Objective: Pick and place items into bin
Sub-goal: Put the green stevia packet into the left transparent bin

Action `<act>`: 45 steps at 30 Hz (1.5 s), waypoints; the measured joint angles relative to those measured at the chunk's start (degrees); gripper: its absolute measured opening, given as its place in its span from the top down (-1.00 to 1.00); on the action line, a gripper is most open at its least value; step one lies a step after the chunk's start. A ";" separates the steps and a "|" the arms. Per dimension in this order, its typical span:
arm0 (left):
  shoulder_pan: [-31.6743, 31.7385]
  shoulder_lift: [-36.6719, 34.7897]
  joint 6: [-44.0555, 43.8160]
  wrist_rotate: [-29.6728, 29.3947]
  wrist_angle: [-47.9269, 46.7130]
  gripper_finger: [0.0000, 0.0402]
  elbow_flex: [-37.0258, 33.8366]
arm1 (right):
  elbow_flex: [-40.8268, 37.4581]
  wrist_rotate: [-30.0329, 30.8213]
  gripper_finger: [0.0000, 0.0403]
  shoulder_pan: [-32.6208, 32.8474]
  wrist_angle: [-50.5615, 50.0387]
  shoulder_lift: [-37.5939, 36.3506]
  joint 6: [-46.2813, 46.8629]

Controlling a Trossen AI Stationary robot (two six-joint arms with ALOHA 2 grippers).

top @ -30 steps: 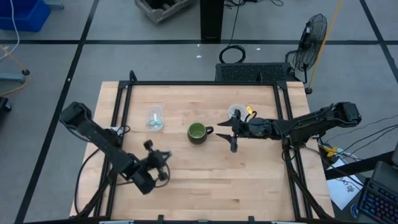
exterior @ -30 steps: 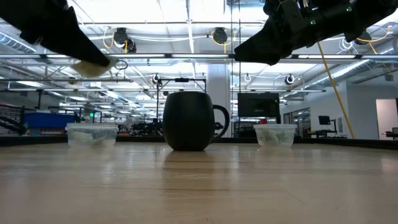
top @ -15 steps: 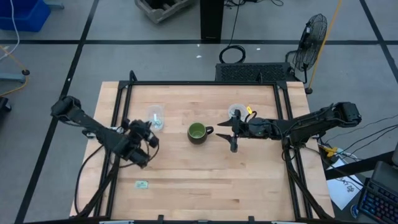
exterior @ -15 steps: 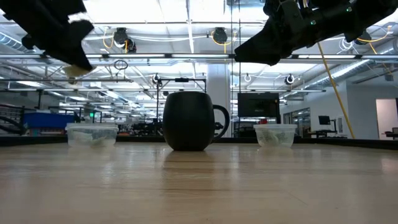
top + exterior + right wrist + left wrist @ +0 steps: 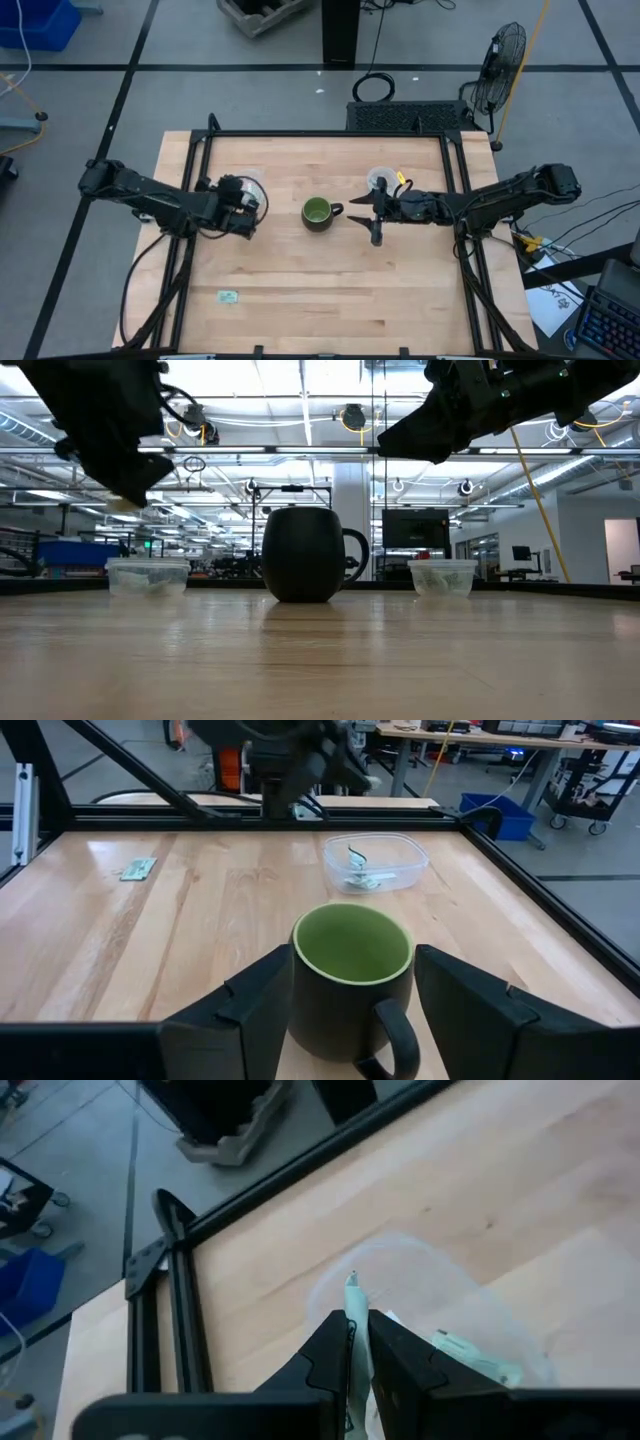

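My left gripper (image 5: 357,1325) is shut on a pale packet (image 5: 352,1285) and hovers over the left clear bin (image 5: 440,1295), which holds other pale green packets (image 5: 468,1356). In the high view it (image 5: 245,205) covers most of that bin. One more packet (image 5: 228,296) lies flat on the table near the near edge. My right gripper (image 5: 352,1020) is open and held above the table to the right of the green mug (image 5: 318,212), its fingers apart and clear of it. The right clear bin (image 5: 380,180) also holds packets. My left gripper pinches the packet between its two fingers; the packet's free end (image 5: 352,1280) sticks out past the fingertips, seen edge-on. The fingers slant down toward the bin. The packet is lifted clear, above the bin's opening (image 5: 125,503).
The mug stands upright mid-table between the two bins (image 5: 148,575) (image 5: 443,575). A black metal frame (image 5: 190,180) runs along the table's left, far and right edges. Bare wood lies toward the near edge.
My left gripper, shut on the packet, has swung from near the table's near-left area toward the far edge, turned about, and come over the left bin. The loose packet near the near edge came into sight once the arm left. The right arm kept still.
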 joint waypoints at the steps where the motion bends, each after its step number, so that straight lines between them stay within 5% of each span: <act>1: 1.23 0.00 2.52 0.43 1.84 0.77 -0.56 | 0.00 0.00 0.00 0.04 0.00 0.00 0.00; 10: 11.34 -0.02 21.65 8.21 18.35 0.77 -5.08 | 0.00 0.02 0.00 0.04 -0.02 0.00 0.00; 15: 16.04 0.00 31.58 17.35 25.44 0.77 -6.42 | 0.00 0.04 0.00 0.09 -0.02 0.00 0.00; 26: 19.54 0.00 31.20 17.40 26.39 0.74 -6.49 | 0.00 0.09 0.00 0.09 -0.02 0.01 0.00; 38: 18.50 0.00 34.06 20.49 29.59 -0.02 -6.49 | 0.00 0.13 0.00 0.09 -0.12 0.00 0.00; 45: 10.50 0.00 33.25 22.54 29.51 -0.17 -6.49 | 0.00 0.15 0.00 0.09 -0.50 0.00 0.00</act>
